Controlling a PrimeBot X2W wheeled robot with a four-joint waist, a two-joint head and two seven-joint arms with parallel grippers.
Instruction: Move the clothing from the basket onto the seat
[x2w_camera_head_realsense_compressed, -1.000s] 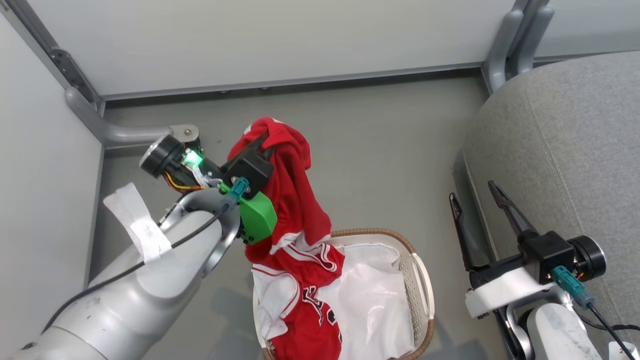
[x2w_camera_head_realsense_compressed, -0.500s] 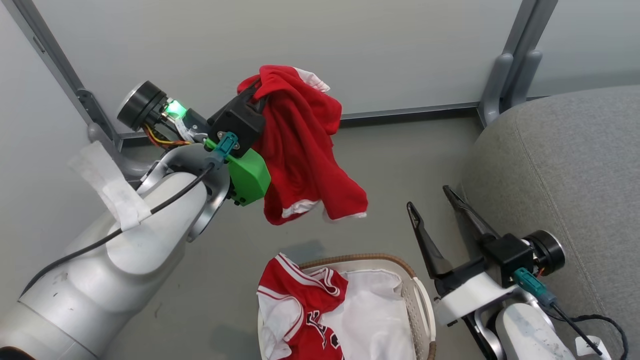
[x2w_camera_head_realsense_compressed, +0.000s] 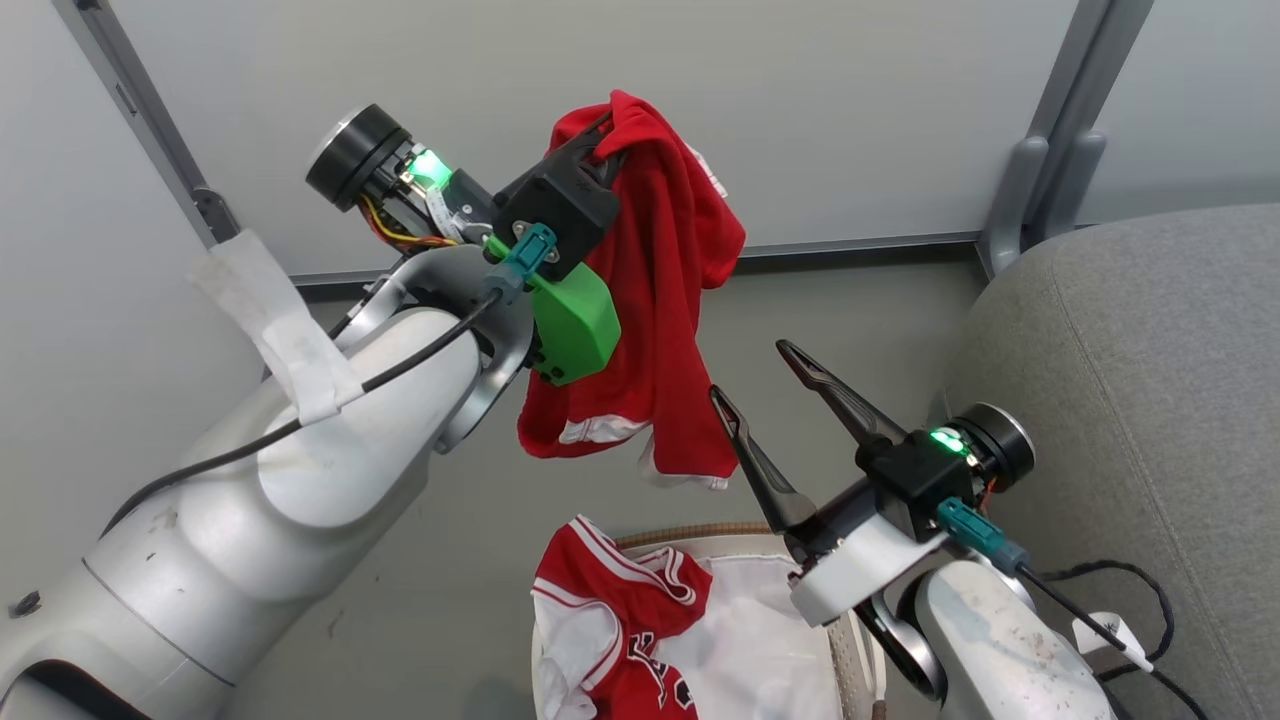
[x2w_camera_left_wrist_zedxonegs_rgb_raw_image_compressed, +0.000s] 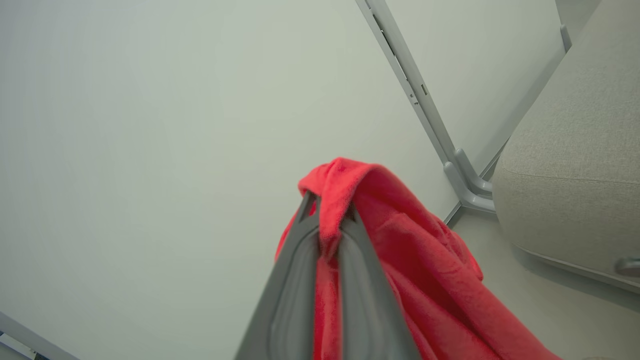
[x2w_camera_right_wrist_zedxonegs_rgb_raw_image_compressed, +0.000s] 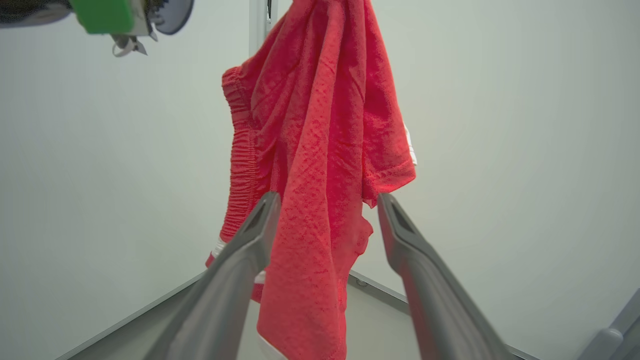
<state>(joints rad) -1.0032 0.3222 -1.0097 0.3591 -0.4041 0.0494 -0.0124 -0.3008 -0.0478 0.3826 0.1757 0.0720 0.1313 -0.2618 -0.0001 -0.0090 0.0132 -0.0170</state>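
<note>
Head view: left gripper (x2w_camera_head_realsense_compressed: 603, 138) clenched on plain red soft garment (x2w_camera_head_realsense_compressed: 670, 300); white perforated oval basket (x2w_camera_head_realsense_compressed: 850, 650) with striped red jersey (x2w_camera_head_realsense_compressed: 610, 620) below it; grey fabric seat (x2w_camera_head_realsense_compressed: 1150, 400) right of right gripper (x2w_camera_head_realsense_compressed: 748, 370).
Left wrist view: garment's fold pinched tight.
Right wrist view: right gripper spread wide, garment hanging just ahead.

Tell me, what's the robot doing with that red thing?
It is moving clothes from the basket to the grey seat. Its left tool is shut on a plain red garment, holding it up in the air, clear of the basket. The right tool is open, its fingers pointing at the hanging cloth. The striped jersey lies in the basket, not yet moved.
</note>
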